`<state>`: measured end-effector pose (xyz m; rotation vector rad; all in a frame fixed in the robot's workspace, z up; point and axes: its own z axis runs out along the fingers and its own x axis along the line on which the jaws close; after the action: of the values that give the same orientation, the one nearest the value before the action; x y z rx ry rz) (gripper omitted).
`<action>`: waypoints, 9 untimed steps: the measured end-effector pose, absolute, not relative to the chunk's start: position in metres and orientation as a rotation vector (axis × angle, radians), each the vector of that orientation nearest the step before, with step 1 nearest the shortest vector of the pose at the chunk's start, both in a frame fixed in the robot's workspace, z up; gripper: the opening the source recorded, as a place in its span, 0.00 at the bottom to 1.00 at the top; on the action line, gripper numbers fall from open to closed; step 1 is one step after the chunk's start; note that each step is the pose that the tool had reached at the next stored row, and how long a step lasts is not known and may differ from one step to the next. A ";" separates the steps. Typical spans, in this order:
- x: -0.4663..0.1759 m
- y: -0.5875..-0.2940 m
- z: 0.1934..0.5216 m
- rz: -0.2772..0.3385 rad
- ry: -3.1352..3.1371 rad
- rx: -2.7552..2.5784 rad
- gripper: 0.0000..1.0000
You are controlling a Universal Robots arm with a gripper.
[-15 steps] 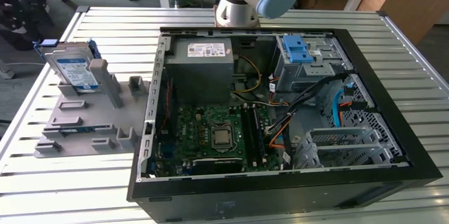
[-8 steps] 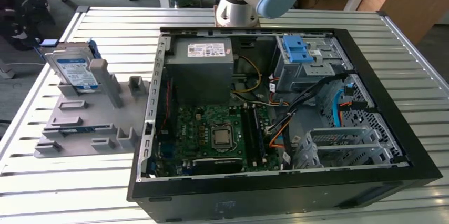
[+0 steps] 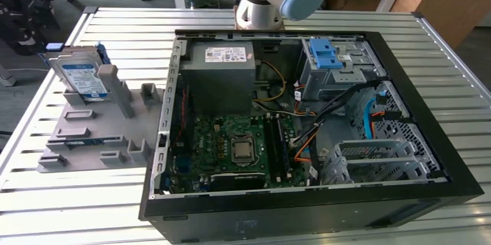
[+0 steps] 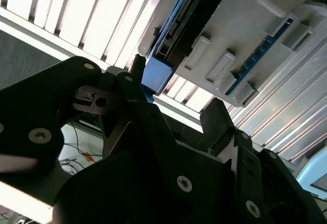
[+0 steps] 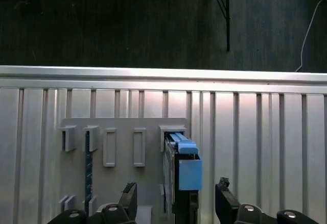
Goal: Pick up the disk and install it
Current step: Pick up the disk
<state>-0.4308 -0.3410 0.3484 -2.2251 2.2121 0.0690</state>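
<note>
The disk (image 3: 80, 75) stands upright in a grey holder (image 3: 92, 136) on the slatted metal bench (image 3: 115, 26), at the exterior view's left of the open computer case (image 3: 414, 101). In the first wrist view the gripper (image 5: 176, 197) is spread wide and empty, with dark carpet floor (image 5: 127, 25) beyond.

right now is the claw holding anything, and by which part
Nothing is held. The claw is open, its fingers clear of the disk, which stands on edge in the grey holder.

Exterior view: high, looking down on desk (image 3: 115, 26) and open computer case (image 3: 429, 199).
First wrist view: straight down over disk (image 5: 189, 173).
Second wrist view: close, slanting past tool (image 4: 176, 83).
Shared: disk on grey stand (image 3: 84, 124).
</note>
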 end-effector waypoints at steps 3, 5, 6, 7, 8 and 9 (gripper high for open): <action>-0.432 -0.340 0.346 0.052 2.218 -2.231 0.70; -0.432 -0.340 0.345 0.046 2.220 -2.233 0.70; -0.433 -0.340 0.344 0.042 2.219 -2.232 0.70; -0.433 -0.339 0.343 0.034 2.216 -2.229 0.70; -0.433 -0.339 0.343 0.024 2.211 -2.224 0.70; -0.434 -0.339 0.342 0.013 2.207 -2.219 0.70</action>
<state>-0.4336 -0.3394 0.3420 -2.2195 2.2066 0.0134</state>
